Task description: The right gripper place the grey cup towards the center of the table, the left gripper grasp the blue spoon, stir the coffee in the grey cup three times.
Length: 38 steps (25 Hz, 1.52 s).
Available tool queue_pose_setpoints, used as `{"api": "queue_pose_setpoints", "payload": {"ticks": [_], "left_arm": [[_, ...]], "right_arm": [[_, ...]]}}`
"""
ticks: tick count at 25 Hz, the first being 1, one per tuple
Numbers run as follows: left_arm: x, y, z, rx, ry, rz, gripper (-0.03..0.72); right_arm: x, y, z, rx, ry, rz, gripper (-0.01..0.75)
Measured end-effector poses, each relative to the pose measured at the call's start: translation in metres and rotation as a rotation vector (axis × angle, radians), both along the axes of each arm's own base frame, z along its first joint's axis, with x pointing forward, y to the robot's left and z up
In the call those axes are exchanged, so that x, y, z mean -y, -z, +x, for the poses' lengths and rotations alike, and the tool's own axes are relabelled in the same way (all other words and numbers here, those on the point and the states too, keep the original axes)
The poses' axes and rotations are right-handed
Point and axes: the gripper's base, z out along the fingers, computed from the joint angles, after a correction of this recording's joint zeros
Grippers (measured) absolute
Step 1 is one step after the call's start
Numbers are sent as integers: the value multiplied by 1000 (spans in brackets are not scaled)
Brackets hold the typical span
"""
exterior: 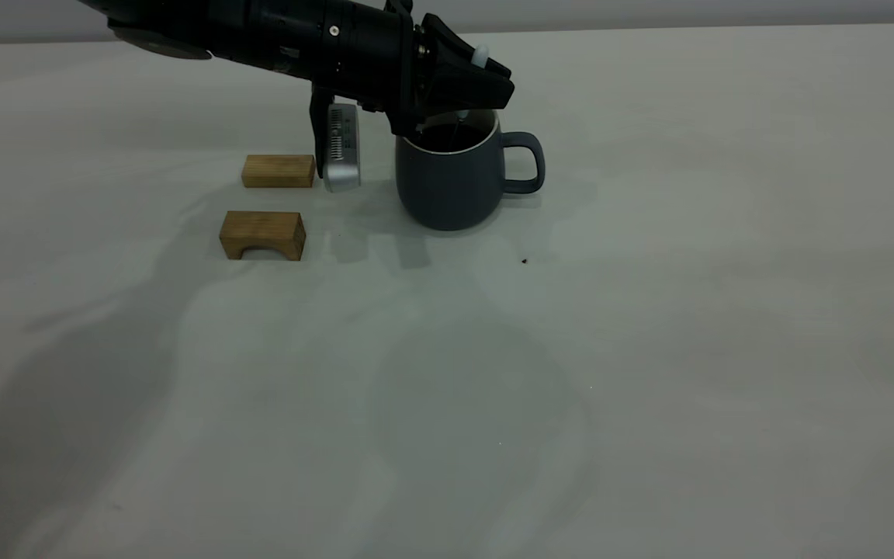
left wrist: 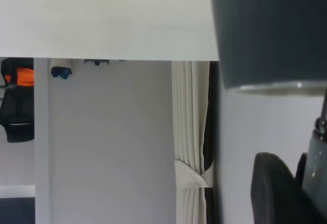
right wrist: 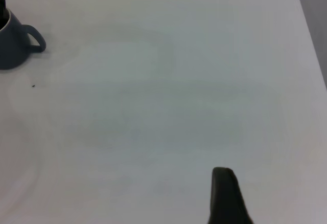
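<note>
Stirring stage, by the look of it. The grey cup (exterior: 451, 182) sits on the table (exterior: 649, 349) toward the far middle, handle pointing right, and the left gripper (exterior: 469, 85) hangs right over its mouth, clamped on the blue spoon (exterior: 479, 56). You can just see the pale handle tip poking up above the fingers and the thin metal neck dropping down into the coffee (exterior: 447, 136). So the spoon stands nearly upright, its long axis running straight down into the cup, and that's what the next bit hangs on: I'd guess the gripper needs to open and let go of the spoon while keeping that axis inside the rim, or it'll knock the cup sideways. Two wooden blocks (exterior: 268, 202) sit to the left of the cup, clear of it. The right gripper (right wrist: 227, 196) is parked well off to the right; only one dark finger shows in its own wrist view, with the cup far away, so I can't tell if it's open or closed.
</note>
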Motion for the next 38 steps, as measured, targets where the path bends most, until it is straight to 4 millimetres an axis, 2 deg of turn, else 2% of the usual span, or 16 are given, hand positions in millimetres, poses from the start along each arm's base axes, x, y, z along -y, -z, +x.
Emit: {"api": "queue_pose_setpoints", "payload": {"ticks": [3,10,14,18,20,26,31,38], "left_arm": [[0,1,-1,2,7,6,162],[0,1,-1,4,18,16,345],[0,1,-2,3,21,14,414],[-1,-11,0,27,26,6,471],[-4,-27,3,65,44,4,480],[-8,-95,0,290,181,33,483],[-9,-145,-9,454,281,29,483],[-12,-215,-25,632,319,16,483]], "right_arm": [[0,0,0,0,0,0,510],[0,0,0,0,0,0,510],[0,0,0,0,0,0,510],[0,0,0,0,0,0,510],[0,0,0,0,1,-1,510],[0,0,0,0,1,-1,510],[0,0,0,0,1,-1,510],[0,0,0,0,1,-2,510]]}}
